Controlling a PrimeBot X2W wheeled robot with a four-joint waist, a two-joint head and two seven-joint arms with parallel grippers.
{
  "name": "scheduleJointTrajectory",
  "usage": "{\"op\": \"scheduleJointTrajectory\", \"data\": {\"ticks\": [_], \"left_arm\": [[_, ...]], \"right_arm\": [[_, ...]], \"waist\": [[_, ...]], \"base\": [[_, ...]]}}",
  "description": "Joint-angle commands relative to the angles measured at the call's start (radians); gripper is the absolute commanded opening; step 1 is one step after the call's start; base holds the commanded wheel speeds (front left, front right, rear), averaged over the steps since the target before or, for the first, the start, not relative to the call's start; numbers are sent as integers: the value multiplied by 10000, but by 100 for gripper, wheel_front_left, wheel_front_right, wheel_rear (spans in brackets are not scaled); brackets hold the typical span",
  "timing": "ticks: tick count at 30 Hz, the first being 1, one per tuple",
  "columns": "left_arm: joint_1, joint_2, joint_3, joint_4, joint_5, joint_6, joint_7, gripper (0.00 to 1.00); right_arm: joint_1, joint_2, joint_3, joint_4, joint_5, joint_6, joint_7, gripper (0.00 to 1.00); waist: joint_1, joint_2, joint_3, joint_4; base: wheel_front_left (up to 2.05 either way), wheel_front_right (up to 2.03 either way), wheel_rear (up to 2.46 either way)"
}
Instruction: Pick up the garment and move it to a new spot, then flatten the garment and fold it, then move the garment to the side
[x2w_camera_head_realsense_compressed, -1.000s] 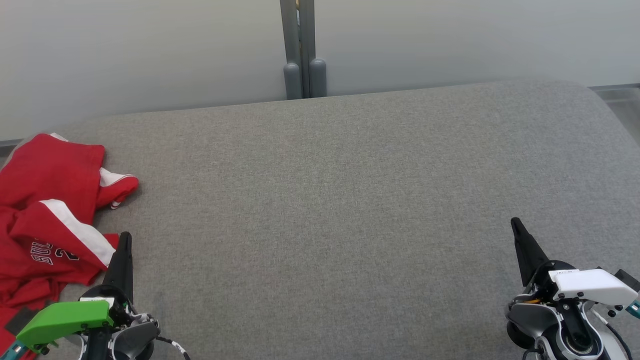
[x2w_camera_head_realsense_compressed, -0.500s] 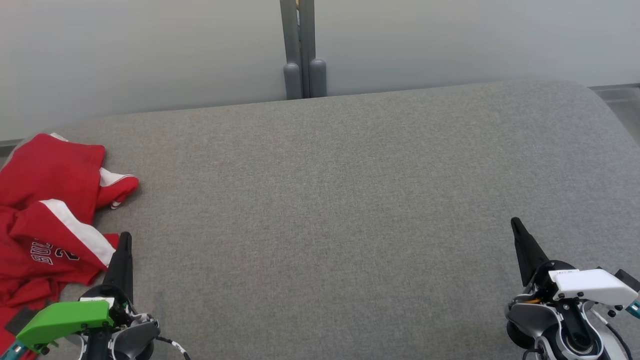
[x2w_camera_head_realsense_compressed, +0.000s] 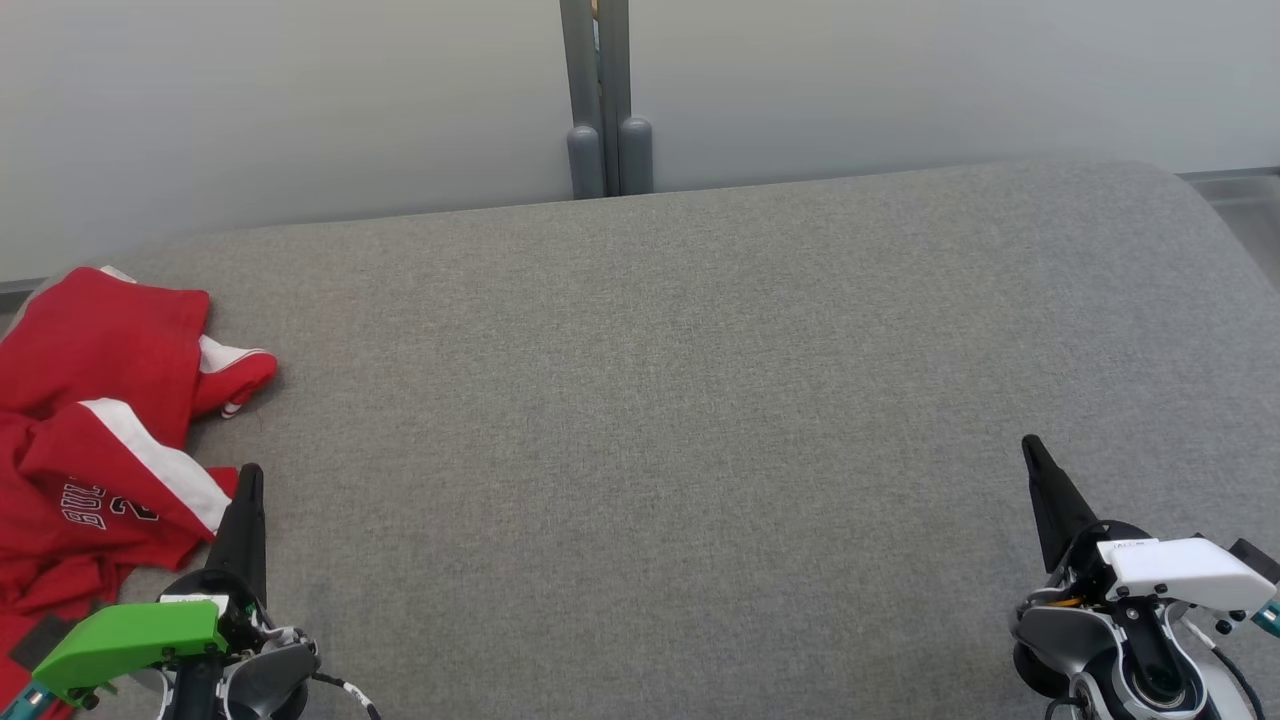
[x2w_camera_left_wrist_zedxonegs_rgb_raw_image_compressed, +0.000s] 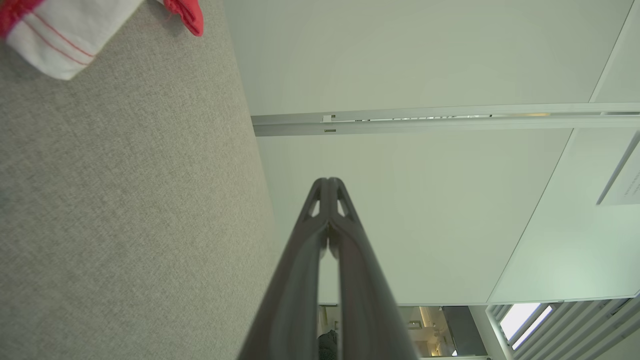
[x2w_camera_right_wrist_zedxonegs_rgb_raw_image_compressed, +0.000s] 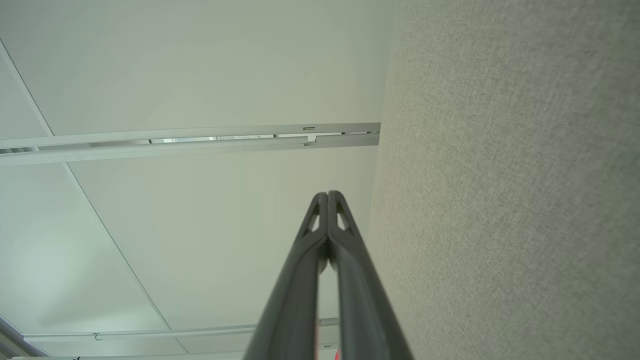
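Observation:
The garment (x2w_camera_head_realsense_compressed: 95, 430) is a red jersey with white trim and dark lettering, crumpled at the far left of the grey padded surface (x2w_camera_head_realsense_compressed: 650, 400). A white-and-red corner of the garment (x2w_camera_left_wrist_zedxonegs_rgb_raw_image_compressed: 55, 30) sits at the top left of the left wrist view. My left gripper (x2w_camera_head_realsense_compressed: 250, 472) stands shut and empty just right of the jersey's lower edge; its tips (x2w_camera_left_wrist_zedxonegs_rgb_raw_image_compressed: 328, 181) are pressed together. My right gripper (x2w_camera_head_realsense_compressed: 1028, 443) is at the lower right, far from the jersey, shut with nothing in it; its closed tips (x2w_camera_right_wrist_zedxonegs_rgb_raw_image_compressed: 327, 194) show in the right wrist view.
A pale wall (x2w_camera_head_realsense_compressed: 300, 100) with a grey vertical post (x2w_camera_head_realsense_compressed: 600, 100) runs behind the padded surface. The surface's rounded right corner (x2w_camera_head_realsense_compressed: 1190, 190) drops off toward the floor.

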Motion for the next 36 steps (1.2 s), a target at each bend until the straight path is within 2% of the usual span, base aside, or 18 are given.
{"op": "scheduleJointTrajectory", "data": {"ticks": [1,12,13,23,28,36], "left_arm": [[-77,3,15,6,95,-58,29,0],[-77,3,15,6,94,-58,28,0],[0,0,0,0,0,0,0,100],[136,24,-311,399,466,13,-358,100],[70,79,-378,462,1478,10,-619,100],[56,45,-476,421,3456,6,-1002,100]], "right_arm": [[-88,-16,-2,19,-22,8,11,0],[-88,-16,-2,19,-22,8,11,0],[-1,0,0,0,0,0,0,100],[291,-59,137,109,-381,0,-286,100],[284,-219,257,96,-1186,1,-545,100],[329,-241,245,-58,-3090,1,-888,100]], "waist": [[0,0,0,0],[0,0,0,0],[0,0,0,0],[0,0,11,2],[0,0,28,3],[0,0,55,6]], "base": [[0,0,0],[0,0,0],[0,0,0],[0,0,0],[0,0,0],[0,0,0]]}}
